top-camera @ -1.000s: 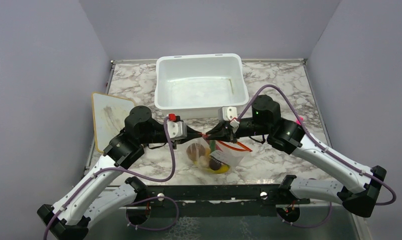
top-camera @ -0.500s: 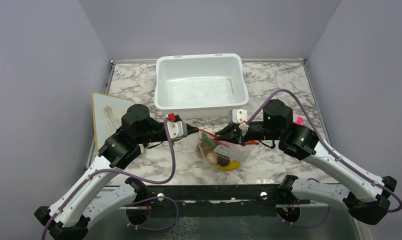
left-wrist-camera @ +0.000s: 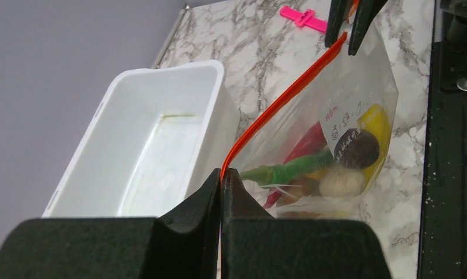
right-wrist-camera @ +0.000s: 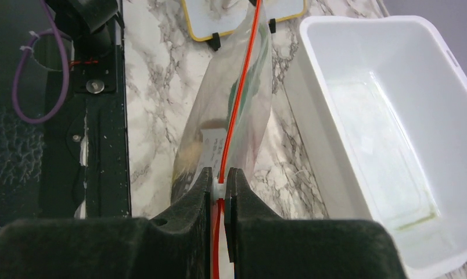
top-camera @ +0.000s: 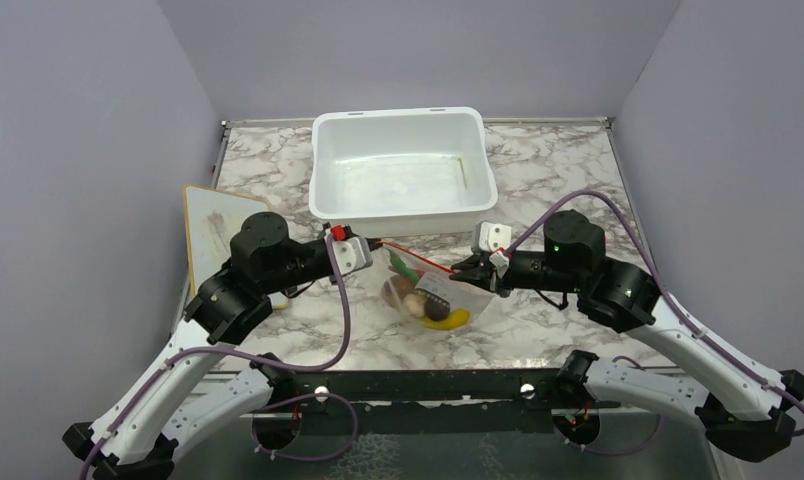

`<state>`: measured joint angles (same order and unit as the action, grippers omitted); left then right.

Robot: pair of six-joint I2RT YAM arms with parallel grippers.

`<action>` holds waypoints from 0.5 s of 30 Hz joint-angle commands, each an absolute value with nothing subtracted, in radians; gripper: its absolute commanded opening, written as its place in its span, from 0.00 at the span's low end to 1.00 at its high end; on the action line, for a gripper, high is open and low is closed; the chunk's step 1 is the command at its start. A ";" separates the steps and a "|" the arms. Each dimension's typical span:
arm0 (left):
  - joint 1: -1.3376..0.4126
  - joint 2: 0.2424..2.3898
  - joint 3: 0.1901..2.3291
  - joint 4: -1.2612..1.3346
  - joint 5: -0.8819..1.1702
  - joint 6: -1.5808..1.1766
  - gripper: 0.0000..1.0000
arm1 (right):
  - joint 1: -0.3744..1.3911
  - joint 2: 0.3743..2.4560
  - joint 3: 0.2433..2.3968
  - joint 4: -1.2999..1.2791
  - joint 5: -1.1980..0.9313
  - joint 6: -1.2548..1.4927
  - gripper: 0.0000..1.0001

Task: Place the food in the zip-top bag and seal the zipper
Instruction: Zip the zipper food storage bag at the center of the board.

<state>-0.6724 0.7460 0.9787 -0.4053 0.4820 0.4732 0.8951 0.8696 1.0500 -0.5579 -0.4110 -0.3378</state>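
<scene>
The left gripper [left-wrist-camera: 221, 177] has its two black fingers pressed tight together on one end of the thin orange-red zipper strip [left-wrist-camera: 283, 99]. The right gripper [right-wrist-camera: 220, 180] is likewise clamped on the strip at the opposite end, with the red line running out from between its closed fingers. In the overhead view the strip stretches taut and nearly straight from the left gripper [top-camera: 377, 243] to the right gripper [top-camera: 466, 270].

The clear, crinkly plastic zip-top bag [top-camera: 470, 301] hangs below the strip, between the two grippers. Whether its bottom touches the table cannot be told.

Inside the bag the toy foods are bunched at the bottom: a long green pod [left-wrist-camera: 289, 168], a red chili [left-wrist-camera: 309, 145], a dark brown ball [left-wrist-camera: 359, 150], a beige mushroom [left-wrist-camera: 341, 182] and a yellow banana [left-wrist-camera: 375, 125]. A printed label on the bag partly covers them.

Just behind the bag, on the grey-veined marble table [top-camera: 558, 160], stands the white rectangular plastic tub [top-camera: 398, 212]. A white board with a yellow rim [top-camera: 213, 225] lies at the left edge of the table, beside the left arm. A small pink clip [left-wrist-camera: 304, 17] lies on the marble beyond the right gripper.
</scene>
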 commanded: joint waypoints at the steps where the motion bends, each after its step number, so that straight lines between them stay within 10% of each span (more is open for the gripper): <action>1: -0.664 0.704 1.026 -0.406 0.286 0.518 0.00 | 0.895 0.825 1.046 -0.684 -0.293 -0.361 0.01; 15: -0.663 0.693 1.052 -0.413 0.131 0.535 0.00 | 0.896 0.707 1.096 -0.836 0.015 -0.347 0.01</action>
<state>-0.6754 0.7105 1.0042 -0.4355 0.2436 0.5114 0.8955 0.7429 1.0565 -0.7120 -0.1272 -0.3523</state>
